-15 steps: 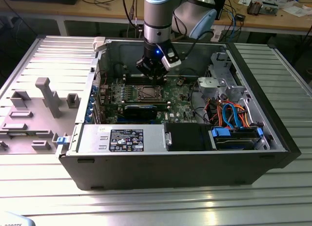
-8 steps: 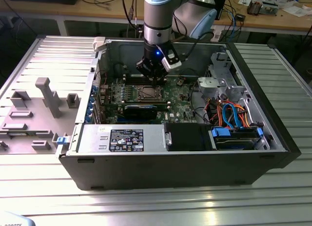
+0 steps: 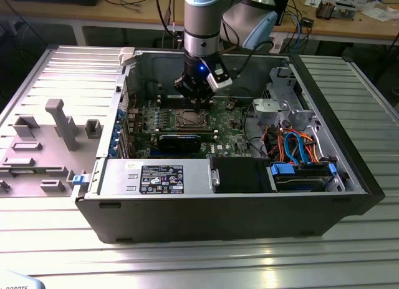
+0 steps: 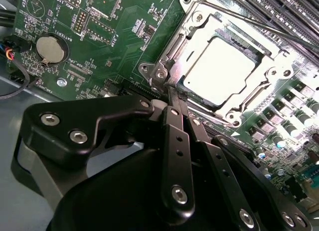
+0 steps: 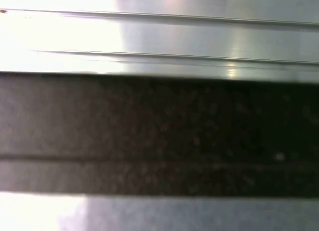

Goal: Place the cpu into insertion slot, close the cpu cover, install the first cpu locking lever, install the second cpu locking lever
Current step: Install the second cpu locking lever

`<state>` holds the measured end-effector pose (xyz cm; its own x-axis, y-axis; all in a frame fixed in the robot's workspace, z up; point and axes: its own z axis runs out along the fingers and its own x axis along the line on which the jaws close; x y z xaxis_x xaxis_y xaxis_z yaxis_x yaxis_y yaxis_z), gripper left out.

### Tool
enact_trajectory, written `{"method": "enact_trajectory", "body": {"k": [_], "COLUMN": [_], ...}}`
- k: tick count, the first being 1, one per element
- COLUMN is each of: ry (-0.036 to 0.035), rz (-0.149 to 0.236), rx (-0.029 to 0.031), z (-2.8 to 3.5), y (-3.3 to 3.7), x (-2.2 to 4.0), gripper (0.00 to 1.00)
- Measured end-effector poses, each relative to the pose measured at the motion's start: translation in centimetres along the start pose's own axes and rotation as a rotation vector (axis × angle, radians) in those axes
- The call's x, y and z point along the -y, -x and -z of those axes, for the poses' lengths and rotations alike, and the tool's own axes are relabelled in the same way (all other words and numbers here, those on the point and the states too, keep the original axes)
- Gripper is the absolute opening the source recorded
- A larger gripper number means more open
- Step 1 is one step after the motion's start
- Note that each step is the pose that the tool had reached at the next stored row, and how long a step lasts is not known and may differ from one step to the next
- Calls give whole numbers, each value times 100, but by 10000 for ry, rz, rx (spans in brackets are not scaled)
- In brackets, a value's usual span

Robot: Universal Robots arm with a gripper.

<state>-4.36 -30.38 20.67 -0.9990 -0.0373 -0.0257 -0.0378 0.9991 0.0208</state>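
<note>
Nearest us, the gripper (image 4: 174, 99) has its fingers pressed together, holding nothing, tips at the cpu cover's (image 4: 259, 79) seven-o'clock corner, apparently to press it flat over the seated cpu (image 4: 219, 71).

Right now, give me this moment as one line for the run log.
cpu: seated in insertion slot | cpu cover: closed over it | gripper: shut, tips at cover's edge | motherboard: inside open computer case

From the exterior view we look down into the open case (image 3: 249, 195). Our second wrist view sits close over the board (image 4: 124, 36), shared by both.
</note>
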Motion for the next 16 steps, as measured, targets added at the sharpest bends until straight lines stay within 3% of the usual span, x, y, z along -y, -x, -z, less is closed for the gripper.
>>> {"method": "enact_trajectory", "body": {"k": [5, 8, 12, 16], "ry": [-1, 2, 0, 1], "rz": [-3, -3, -3, -1], "rx": [0, -1, -3, -4], "z": [8, 62, 190, 202], "y": [-1, 1, 4, 5], "x": [18, 17, 14, 23], "gripper": [11, 11, 11, 11]}}
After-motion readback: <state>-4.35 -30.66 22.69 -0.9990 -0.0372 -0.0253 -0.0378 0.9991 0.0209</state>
